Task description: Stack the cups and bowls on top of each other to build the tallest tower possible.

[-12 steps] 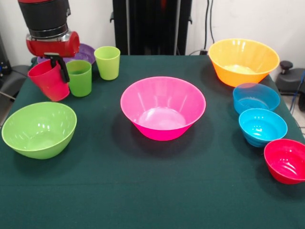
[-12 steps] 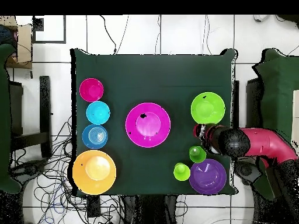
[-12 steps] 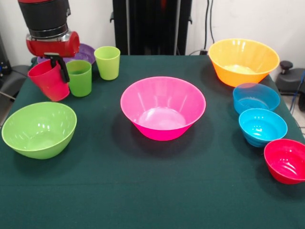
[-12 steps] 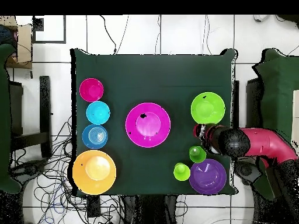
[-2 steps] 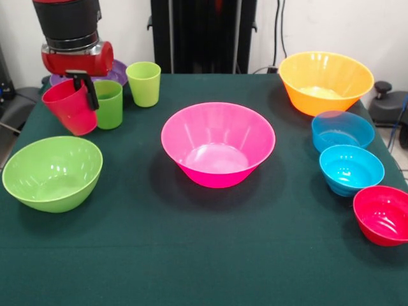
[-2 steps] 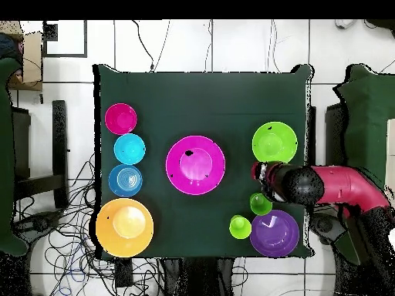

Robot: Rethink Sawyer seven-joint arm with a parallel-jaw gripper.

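Currently gripper (image 5: 81,89) clenched on tilted red cup (image 5: 67,107), raised off the table (image 5: 191,255) near one corner, green cup (image 5: 109,104) just beside.

No text, label, brand or number can be read anywhere.

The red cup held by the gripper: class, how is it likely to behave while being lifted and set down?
The red cup looks like thin glossy plastic, so probably light and stiff but slippery. It hangs tilted, with the gripper pinching only its rim, so it may swing or slip. Being narrower at the base than at the mouth, it could tip if set down crooked.
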